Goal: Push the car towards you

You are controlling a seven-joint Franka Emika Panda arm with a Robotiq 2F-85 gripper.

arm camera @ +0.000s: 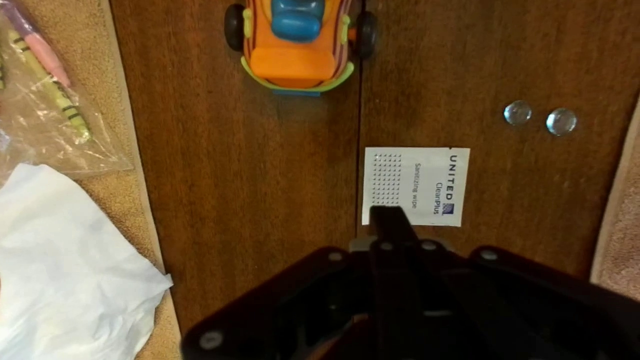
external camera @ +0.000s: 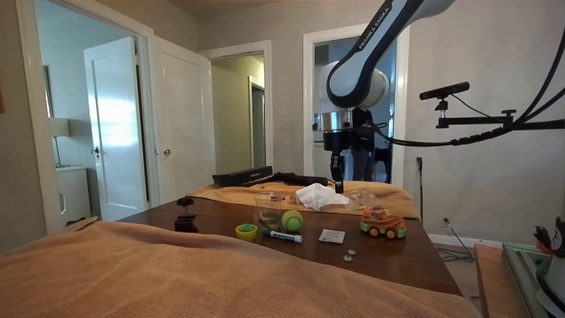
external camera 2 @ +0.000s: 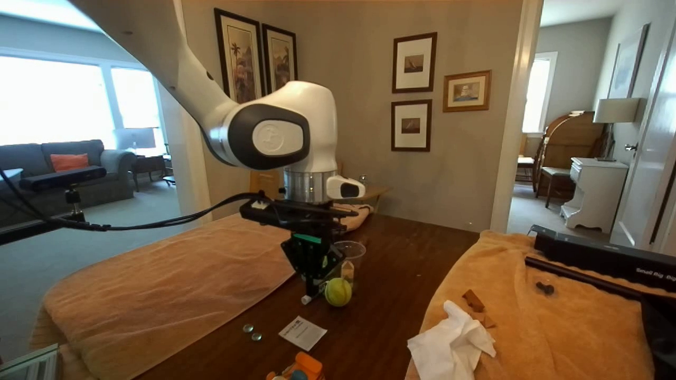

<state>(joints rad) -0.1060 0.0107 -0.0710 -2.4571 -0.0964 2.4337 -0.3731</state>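
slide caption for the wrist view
Gripper above a wooden table with a toy car, wipe packet and two clear beads.

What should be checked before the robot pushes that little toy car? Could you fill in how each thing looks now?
1. Toy car upright on its wheels: ok, standing on the wooden table.
2. Gripper shut for pushing: ok, it looks closed.
3. Gripper lowered for contact: not ok, it hangs above the table.
4. Gripper against the car: not ok, the wrist view shows them apart.
5. Loose things off the car: ok, the wipe packet and clear beads lie apart from it.
6. Wheels turn freely: cannot tell from still pictures.
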